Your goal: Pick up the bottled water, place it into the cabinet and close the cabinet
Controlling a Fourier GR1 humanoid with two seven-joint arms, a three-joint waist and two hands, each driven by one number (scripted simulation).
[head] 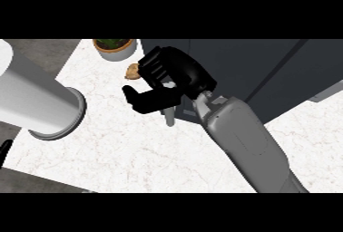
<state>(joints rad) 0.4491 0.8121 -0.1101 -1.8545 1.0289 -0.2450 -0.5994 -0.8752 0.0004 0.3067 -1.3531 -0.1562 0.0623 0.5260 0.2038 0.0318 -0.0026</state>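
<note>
- The white, faintly veined marble counter top [134, 149] fills most of the head view, and the rest is placed against it.
- The dark grey cabinet [268, 68] stands along the counter's far right part, its front showing as flat dark panels with a thin seam line.
- The robot's right hand [171, 77], black on a grey forearm [241, 136], reaches up from the lower right over the middle of the counter, right at the cabinet's left edge.
- Its fingers are curled over and its thumb juts to the left; a little pale patch shows between them, but I cannot tell whether it is the bottled water, nor where the bottle lies.
- A slim pale grey piece [170, 115] hangs just below the hand, over the counter.
- A small tan lumpy object [134, 71] lies on the counter, just left of the curled fingers.
- A green plant in a round pale pot [115, 47] sits at the counter's far edge, above the tan object.
- A big white cylinder with a grey rim [40, 97] crosses the counter's left edge.
- A dark sliver at the lower left edge [5, 149] could be the left hand; its fingers cannot be read.
</note>
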